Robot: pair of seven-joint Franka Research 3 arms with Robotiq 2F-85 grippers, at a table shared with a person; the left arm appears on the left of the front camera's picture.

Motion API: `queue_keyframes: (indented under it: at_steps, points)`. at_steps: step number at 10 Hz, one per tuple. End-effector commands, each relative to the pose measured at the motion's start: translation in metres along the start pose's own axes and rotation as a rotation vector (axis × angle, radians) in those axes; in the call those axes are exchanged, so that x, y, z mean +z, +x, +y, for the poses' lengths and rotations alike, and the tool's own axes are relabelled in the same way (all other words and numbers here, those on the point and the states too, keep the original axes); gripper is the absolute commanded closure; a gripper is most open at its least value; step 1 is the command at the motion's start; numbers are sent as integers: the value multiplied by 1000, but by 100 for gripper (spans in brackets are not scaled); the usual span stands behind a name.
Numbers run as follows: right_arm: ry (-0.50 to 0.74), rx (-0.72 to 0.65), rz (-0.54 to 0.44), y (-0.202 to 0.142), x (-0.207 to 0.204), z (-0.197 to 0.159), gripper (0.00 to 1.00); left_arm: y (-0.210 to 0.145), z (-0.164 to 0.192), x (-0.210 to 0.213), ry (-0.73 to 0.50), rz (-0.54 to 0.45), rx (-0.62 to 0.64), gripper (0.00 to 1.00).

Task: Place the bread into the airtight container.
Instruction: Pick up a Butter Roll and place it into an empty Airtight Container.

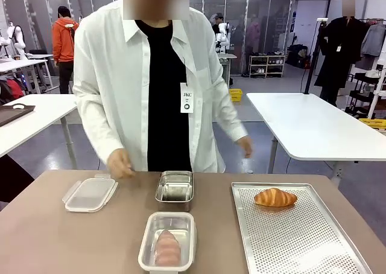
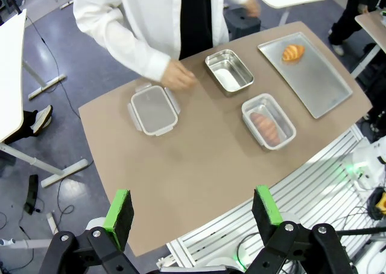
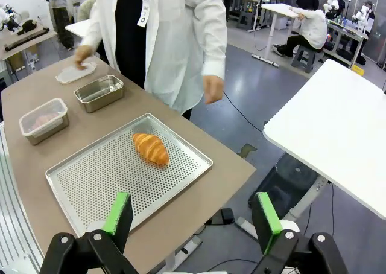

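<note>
On the left of the brown tabletop (image 1: 42, 238) we are seeing a clear plastic lid (image 1: 90, 194) with clip tabs lying flat. The person (image 1: 151, 75) in the white shirt is standing at the far edge, and one hand (image 1: 120, 164) is hovering just beside the lid's far corner; we cannot tell whether it is touching. Moving right, an open steel container (image 1: 175, 187) is sitting near the middle, looking empty. Just in front of it, closer to us, a second container (image 1: 167, 241) is sitting with a pinkish oblong item (image 1: 167, 248) inside. Further right, a perforated metal tray (image 1: 295, 244) is lying flat, and the bread (image 1: 275, 197), a golden croissant, is resting on the tray's far end, well apart from the steel container. The person's other hand (image 1: 244, 146) is hanging beyond the tabletop's far edge, above the gap between container and tray.

From the left wrist view we are looking down from high above the tabletop: our left fingers (image 2: 119, 210) are standing wide apart with nothing between the green pads. From the right wrist view our right fingers (image 3: 117, 212) are likewise spread wide and gripping nothing, hanging well above the height of the tabletop, with the bread lying well beyond them.
</note>
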State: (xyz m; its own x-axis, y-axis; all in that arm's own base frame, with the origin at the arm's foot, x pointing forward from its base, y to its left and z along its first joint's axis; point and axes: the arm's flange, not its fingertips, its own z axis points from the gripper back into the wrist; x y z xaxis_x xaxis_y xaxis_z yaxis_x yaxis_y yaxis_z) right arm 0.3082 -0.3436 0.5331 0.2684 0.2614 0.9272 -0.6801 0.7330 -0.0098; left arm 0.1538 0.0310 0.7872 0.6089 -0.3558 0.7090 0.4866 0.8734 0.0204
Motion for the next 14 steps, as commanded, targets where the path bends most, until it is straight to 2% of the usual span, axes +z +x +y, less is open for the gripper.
queue_keyframes:
  at_steps: [1, 6, 7, 9, 10, 13, 14]
  points:
    - [2, 3, -8, 1, 0, 2, 0, 0, -1, 0, -2, 1, -12, 0]
    - [0, 0, 0, 0, 0, 0, 0, 0, -1, 0, -2, 1, -12, 0]
    - [41, 107, 69, 24, -19, 19, 0, 0, -1, 0, -2, 1, -12, 0]
    - [127, 282, 229, 70, -88, 60, 0, 0, -1, 0, -2, 1, -12, 0]
    - [168, 347, 307, 80, -127, 78, 0, 0, -1, 0, -2, 1, -12, 0]
    - [211, 617, 536, 83, -237, 130, 0, 0, -1, 0, -2, 1, -12, 0]
    - [238, 680, 561, 80, -265, 141, 0, 0, -1, 0, -2, 1, -12, 0]
